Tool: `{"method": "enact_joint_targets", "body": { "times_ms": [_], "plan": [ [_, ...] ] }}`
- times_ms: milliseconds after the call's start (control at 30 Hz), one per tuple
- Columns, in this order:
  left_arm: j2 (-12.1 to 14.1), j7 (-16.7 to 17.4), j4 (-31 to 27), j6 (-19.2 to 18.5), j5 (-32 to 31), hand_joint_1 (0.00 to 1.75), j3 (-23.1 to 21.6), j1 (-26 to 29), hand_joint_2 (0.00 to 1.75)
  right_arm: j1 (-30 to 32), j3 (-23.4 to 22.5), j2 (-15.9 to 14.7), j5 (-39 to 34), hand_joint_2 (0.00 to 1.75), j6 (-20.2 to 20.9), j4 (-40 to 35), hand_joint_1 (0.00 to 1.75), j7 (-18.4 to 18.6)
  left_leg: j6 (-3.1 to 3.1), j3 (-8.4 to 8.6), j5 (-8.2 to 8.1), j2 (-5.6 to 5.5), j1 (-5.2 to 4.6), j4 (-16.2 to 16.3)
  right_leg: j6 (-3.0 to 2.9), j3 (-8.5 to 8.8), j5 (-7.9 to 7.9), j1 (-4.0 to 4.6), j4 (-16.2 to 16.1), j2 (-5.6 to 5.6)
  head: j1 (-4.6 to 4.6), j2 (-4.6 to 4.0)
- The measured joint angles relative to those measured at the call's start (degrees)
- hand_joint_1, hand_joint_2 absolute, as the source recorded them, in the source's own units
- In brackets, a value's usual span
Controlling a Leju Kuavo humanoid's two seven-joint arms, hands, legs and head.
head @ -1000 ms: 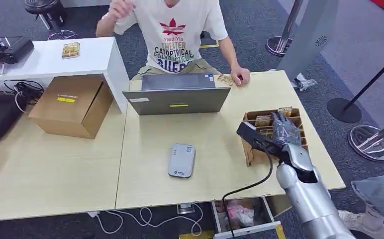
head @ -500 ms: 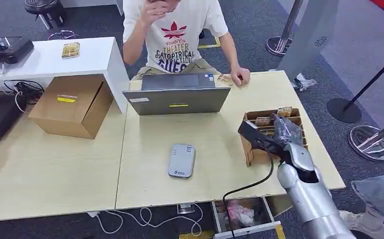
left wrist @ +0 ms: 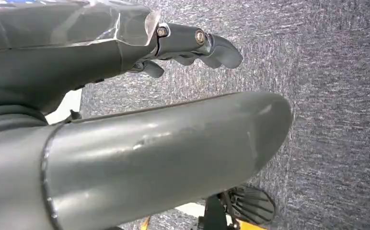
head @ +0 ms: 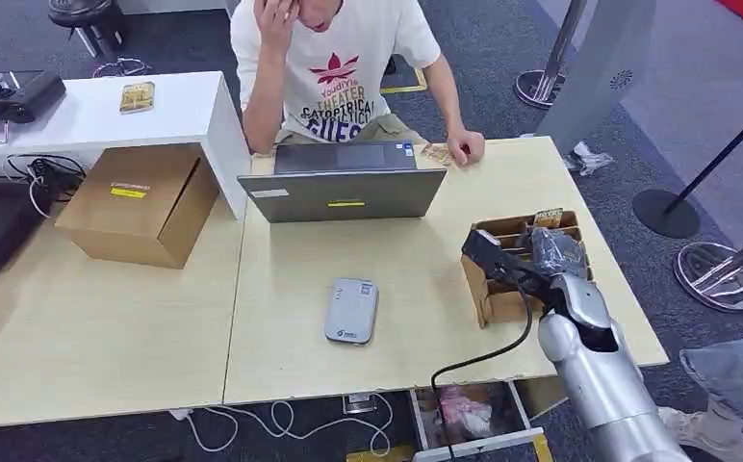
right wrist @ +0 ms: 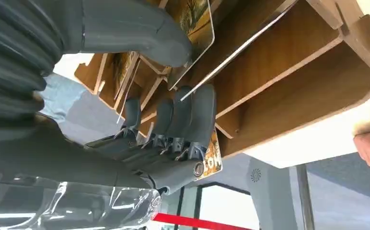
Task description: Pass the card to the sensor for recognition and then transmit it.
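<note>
A card (right wrist: 200, 24) stands on edge in a slot of the wooden card rack (head: 502, 300) at the right side of the desk (head: 416, 269), its printed face between the thick thumb and the darker fingers (right wrist: 192, 115) of the robot's right hand (head: 552, 252). In the right wrist view the thumb lies against one face of the card and the fingers curl in along the partition on the other side, so the hand looks closed around the card, though a firm grip cannot be confirmed. The card's long axis runs up out of the slot, so the coming lift probably has to follow the slot's line before anything else. The grey card reader (head: 351, 310) lies flat near the middle of the desk, well apart from the rack and to the robot's left of it, nearer the right arm. The left hand (left wrist: 188, 45) hangs over carpet, holding nothing, fingers loosely curled. A person (head: 339, 67) sits behind a laptop (head: 344, 192) across the desk.
</note>
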Motion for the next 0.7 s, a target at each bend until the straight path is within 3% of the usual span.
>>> {"method": "enact_joint_targets", "body": {
  "times_ms": [267,500,700],
  "plan": [
    [-0.02,-0.26,0.00,0.00,0.09,0.00,0.00,0.02,0.00,0.47,-0.04,0.00,0.00,1.75,0.00,-0.66,1.15,0.33,0.00,0.00,0.00,0.00,0.00,0.00,0.00,0.00,0.00,0.00,0.00,0.00,0.00,0.00],
    [-0.02,-0.37,0.00,0.00,0.07,0.00,0.00,0.02,0.00,0.53,-0.22,0.00,0.30,1.75,-0.17,-1.35,1.45,0.66,0.00,-0.01,0.00,0.00,0.00,0.00,0.00,0.00,0.00,0.00,0.00,0.00,0.00,0.00],
    [-0.02,-0.87,0.00,-0.02,0.33,0.00,0.00,0.04,0.00,-0.35,-0.24,0.00,2.78,1.75,-2.54,-2.67,1.45,1.31,0.00,-0.03,0.00,0.00,0.00,0.00,0.00,0.00,0.00,0.00,0.01,0.00,0.00,0.00]
  ]
}}
